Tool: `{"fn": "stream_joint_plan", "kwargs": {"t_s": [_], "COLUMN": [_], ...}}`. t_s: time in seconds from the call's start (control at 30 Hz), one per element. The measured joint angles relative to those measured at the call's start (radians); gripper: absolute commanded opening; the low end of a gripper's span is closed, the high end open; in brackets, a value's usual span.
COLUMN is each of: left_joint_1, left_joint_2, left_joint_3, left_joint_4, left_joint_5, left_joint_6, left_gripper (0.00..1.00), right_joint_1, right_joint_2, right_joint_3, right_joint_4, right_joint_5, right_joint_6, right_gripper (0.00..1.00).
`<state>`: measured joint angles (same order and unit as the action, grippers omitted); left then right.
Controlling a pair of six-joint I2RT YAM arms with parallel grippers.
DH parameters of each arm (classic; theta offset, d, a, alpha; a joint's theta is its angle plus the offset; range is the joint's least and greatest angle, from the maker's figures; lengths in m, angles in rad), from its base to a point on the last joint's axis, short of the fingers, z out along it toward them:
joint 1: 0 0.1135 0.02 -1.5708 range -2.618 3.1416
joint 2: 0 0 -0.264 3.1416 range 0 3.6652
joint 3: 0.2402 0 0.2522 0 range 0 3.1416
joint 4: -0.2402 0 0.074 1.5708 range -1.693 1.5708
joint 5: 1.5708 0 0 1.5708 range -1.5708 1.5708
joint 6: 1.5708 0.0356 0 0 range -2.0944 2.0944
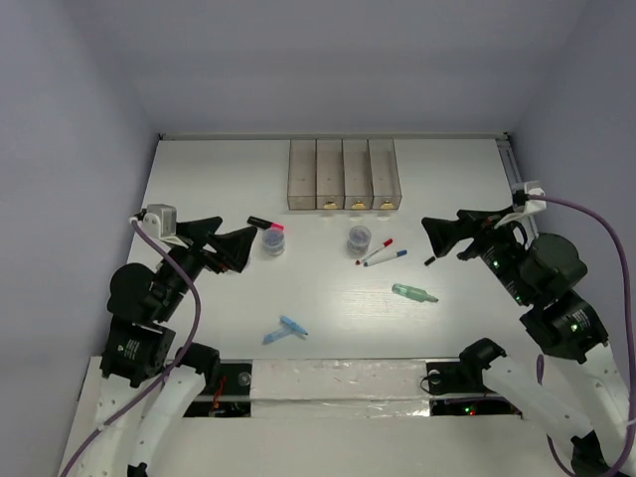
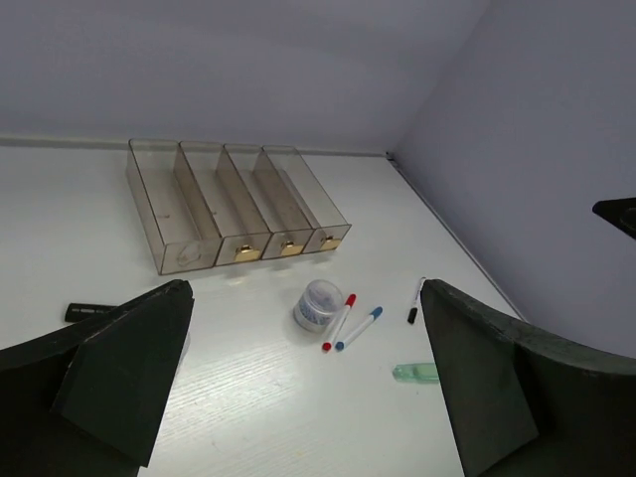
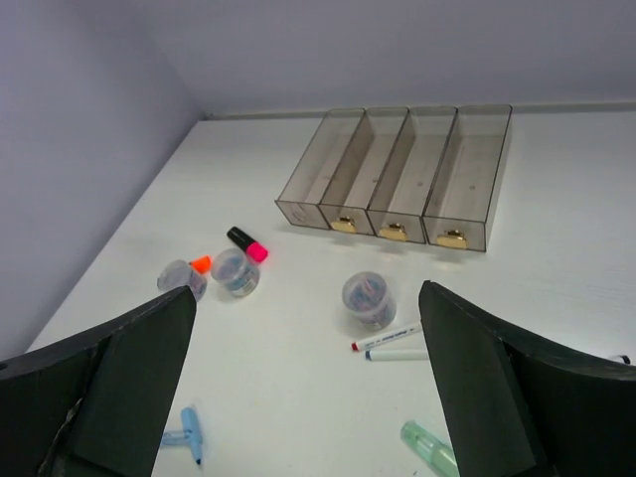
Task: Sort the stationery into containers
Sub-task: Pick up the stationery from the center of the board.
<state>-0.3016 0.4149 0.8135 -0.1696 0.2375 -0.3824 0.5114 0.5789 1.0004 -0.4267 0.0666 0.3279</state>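
The white, faintly wood-grained tabletop (image 1: 229, 328) is enclosed on three sides by plain pale lavender-grey panels: far wall (image 1: 328, 60), left wall (image 1: 60, 149), right wall (image 1: 586, 79). A reflective silver strip (image 1: 338, 383) runs along its near edge. Lighting is even and diffuse.

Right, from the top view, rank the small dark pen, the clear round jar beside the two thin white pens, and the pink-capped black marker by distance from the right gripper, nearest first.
1. The small dark pen, just on the near side of the right gripper.
2. The clear round jar, toward the middle, to the gripper's left.
3. The pink-capped black marker, far over on the left side.
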Motion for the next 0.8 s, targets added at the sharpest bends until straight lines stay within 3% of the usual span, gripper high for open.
{"fn": "stream_joint_plan", "kwargs": {"t_s": [0.13,0.23,0.27,0.3,0.37,0.4,0.43,0.57,0.63,0.7,0.73,0.77,0.8], "left_joint_1": [0.000,0.000,0.000,0.000,0.000,0.000,0.000,0.000,0.000,0.000,0.000,0.000,0.000], "left_joint_2": [0.019,0.029,0.030,0.031,0.034,0.037,0.039,0.044,0.048,0.054,0.055,0.055,0.055], "left_joint_3": [-0.007,-0.031,-0.042,-0.054,-0.073,-0.080,-0.088,-0.128,-0.145,-0.159,-0.167,-0.173,-0.177], "left_joint_4": [0.013,0.019,0.023,0.023,0.022,0.023,0.023,0.023,0.023,0.023,0.023,0.023,0.023], "left_joint_5": [0.019,0.031,0.038,0.048,0.062,0.067,0.070,0.070,0.069,0.070,0.072,0.077,0.080], "left_joint_6": [0.000,0.001,0.001,0.002,0.008,0.012,0.016,0.031,0.039,0.045,0.049,0.053,0.050], "left_gripper": [0.99,0.99,0.99,0.99,0.99,0.99,0.99,0.99,0.99,0.92,0.86,0.70,0.69], "right_joint_1": [0.000,0.000,0.000,0.000,0.000,0.000,0.000,0.000,0.000,0.000,0.000,0.000,0.000], "right_joint_2": [-0.017,-0.013,-0.006,0.004,0.035,0.054,0.072,0.172,0.243,0.341,0.382,0.444,0.498], "right_joint_3": [-0.003,-0.003,-0.003,-0.003,-0.003,-0.005,-0.010,-0.031,-0.048,-0.060,-0.063,-0.068,-0.071], "right_joint_4": [-0.024,-0.031,-0.039,-0.043,-0.055,-0.061,-0.063,-0.071,-0.061,-0.047,-0.036,-0.020,-0.007], "right_joint_5": [-0.001,0.001,0.005,0.009,0.018,0.022,0.026,0.049,0.059,0.069,0.072,0.071,0.069], "right_joint_6": [0.000,-0.005,-0.011,-0.022,-0.023,-0.024,-0.021,-0.016,-0.018,-0.014,-0.015,-0.014,-0.014], "right_gripper": [1.00,0.76,0.50,0.38,0.17,0.17,0.19,0.81,0.91,0.96,0.97,0.98,0.99]}}
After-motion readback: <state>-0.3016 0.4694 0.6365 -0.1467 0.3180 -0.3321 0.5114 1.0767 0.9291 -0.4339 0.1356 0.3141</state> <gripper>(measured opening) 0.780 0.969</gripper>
